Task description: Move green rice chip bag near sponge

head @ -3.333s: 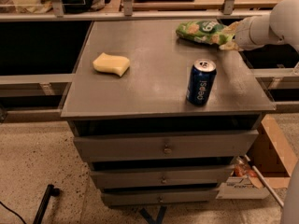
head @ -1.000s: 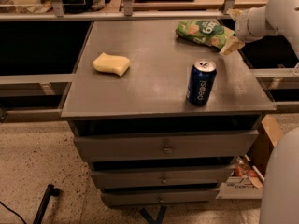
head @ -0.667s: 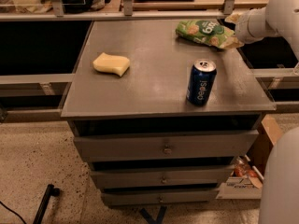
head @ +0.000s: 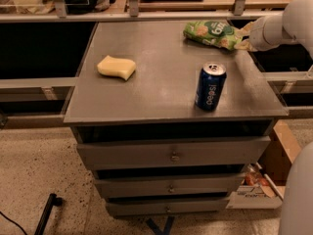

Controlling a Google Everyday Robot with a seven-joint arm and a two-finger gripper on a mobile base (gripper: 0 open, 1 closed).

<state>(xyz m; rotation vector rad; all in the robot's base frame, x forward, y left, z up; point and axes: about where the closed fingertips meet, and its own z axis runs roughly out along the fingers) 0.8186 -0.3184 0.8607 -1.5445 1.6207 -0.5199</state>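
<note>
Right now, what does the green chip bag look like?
The green rice chip bag is crinkly and light green, with a dark round logo, white letters and pictured pale chips. It lies flat at the back right corner of the tabletop, behind the Pepsi can. The gripper is at its right end.

Grey metal drawer cabinet (head: pixel 171 153), flat top, three knobbed drawers, on speckled beige terrazzo floor (head: pixel 34 165). Brown cardboard box (head: pixel 279 153) beside its lower right; grey metal rail (head: pixel 29 84) at left. Gripper (head: pixel 243 37) at the top's far right edge.
</note>
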